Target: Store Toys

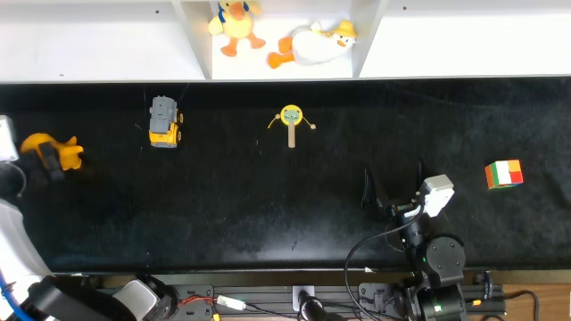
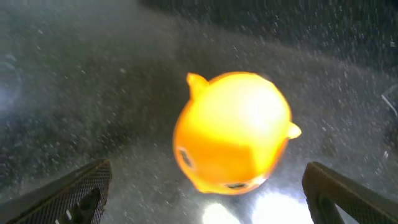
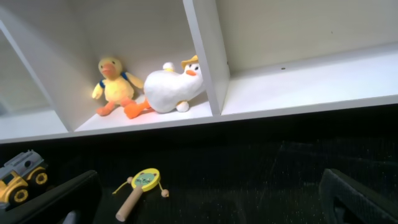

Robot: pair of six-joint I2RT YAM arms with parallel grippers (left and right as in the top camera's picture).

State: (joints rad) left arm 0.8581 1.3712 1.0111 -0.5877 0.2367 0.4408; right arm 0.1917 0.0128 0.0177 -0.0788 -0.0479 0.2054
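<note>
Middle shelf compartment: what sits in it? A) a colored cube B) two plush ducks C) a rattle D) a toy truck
B: a yellow duck and a white duck sit in the compartment; the truck, cube and rattle are on the table.

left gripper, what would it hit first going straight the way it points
Most likely the orange toy: it sits dead ahead of the left gripper, between its open fingers, on the black table. How close it is cannot be told.
</note>
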